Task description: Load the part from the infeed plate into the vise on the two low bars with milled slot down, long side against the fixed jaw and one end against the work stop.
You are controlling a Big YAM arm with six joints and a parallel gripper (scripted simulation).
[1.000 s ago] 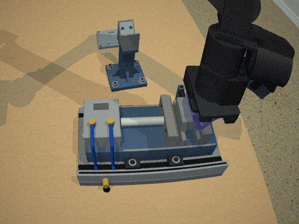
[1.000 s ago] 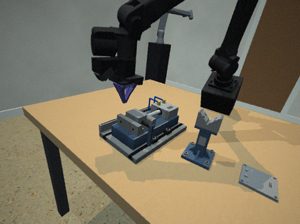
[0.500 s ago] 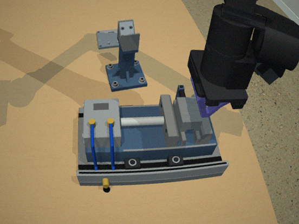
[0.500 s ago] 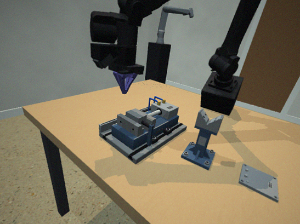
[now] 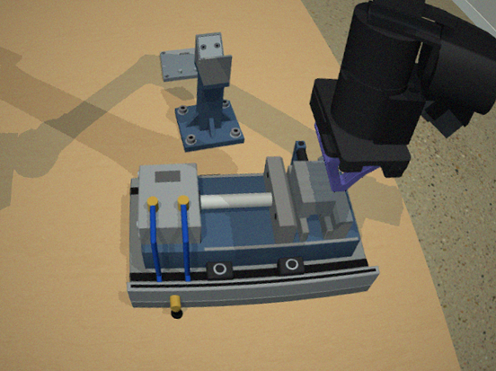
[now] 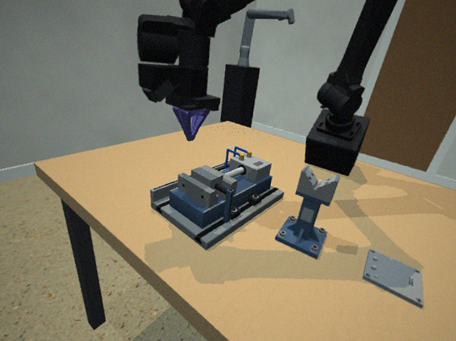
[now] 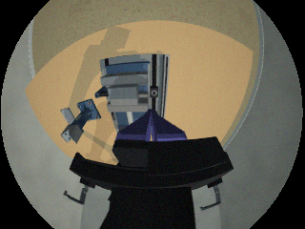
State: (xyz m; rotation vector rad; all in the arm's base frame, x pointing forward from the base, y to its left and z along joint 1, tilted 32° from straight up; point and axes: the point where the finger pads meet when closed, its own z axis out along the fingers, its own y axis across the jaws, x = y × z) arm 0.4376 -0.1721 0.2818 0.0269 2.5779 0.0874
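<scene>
The grey part [image 5: 307, 191] lies in the vise [image 5: 243, 229] between the jaws. It sits next to the fixed jaw [image 5: 336, 213] at the right end and apart from the moving jaw [image 5: 278, 198] on the cylinder rod [image 5: 236, 199]. Its slot is hidden. The work stop post [image 5: 299, 151] stands at the part's far end; I cannot tell if they touch. My gripper [image 5: 339, 185] is shut and empty. It hangs well above the vise's fixed-jaw end, as the exterior view shows [image 6: 189, 133]. The wrist view shows the closed purple fingertips over the vise [image 7: 135, 86].
The V-block stand [image 5: 210, 94] is empty behind the vise, also seen from the other side [image 6: 311, 205]. The infeed plate [image 6: 395, 277] lies bare beyond it. My black arm's base [image 6: 335, 141] stands at the table's back edge. The table edge runs close to the vise's right end.
</scene>
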